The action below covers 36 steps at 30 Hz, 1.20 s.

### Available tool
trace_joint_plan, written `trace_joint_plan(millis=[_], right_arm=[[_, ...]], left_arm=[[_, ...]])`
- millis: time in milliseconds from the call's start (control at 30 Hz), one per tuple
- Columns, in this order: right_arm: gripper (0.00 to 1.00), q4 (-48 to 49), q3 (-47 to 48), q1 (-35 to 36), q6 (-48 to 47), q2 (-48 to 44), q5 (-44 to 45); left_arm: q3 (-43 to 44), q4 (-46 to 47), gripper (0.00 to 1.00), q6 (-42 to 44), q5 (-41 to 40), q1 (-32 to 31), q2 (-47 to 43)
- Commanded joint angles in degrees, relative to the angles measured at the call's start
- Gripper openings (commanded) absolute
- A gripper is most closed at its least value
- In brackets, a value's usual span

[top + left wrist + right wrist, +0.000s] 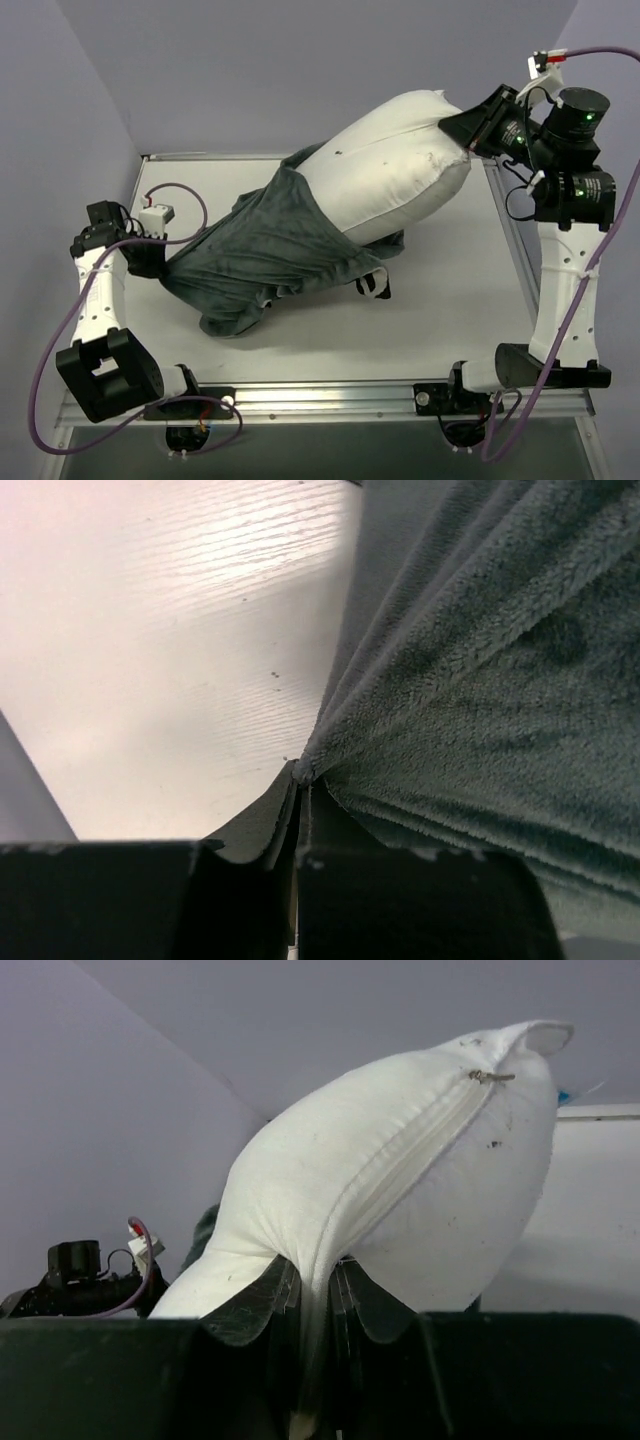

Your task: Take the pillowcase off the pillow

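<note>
On the counter [450, 320], the pillowcase [260, 250], grey side out, covers only the lower end of the pillow [390, 175]. Right fingers [255, 1305] pinch the pillow's raised edge to anchor it. Left fingers [262, 825] clamp a pillowcase fold, likely to pull it on.

White table [450, 300], metal rail [330, 395] along near edge; pale lilac walls [250, 60].

White table [450, 300], grey walls [300, 60], metal rail [330, 393]
</note>
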Motion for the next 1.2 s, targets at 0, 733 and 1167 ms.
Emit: trace_joint_plan(millis=[0,733,1167], right_arm=[[0.00,12.6,13.1,-4.9,-2.3,-0.7,13.7],[1.00,9.0,-28.4,34.1,-11.7,1.2,23.5],[1.00,3.2,-44.0,57.3,-12.1,11.2,31.9]], left_arm=[[-1.9,10.3,0.02,6.1,-23.1,3.6,1.8],[7.7,4.3,0.02,2.2,-11.5,2.4,-5.1],[15.1,-3.8,0.78,1.7,-2.6,0.9,-4.1]])
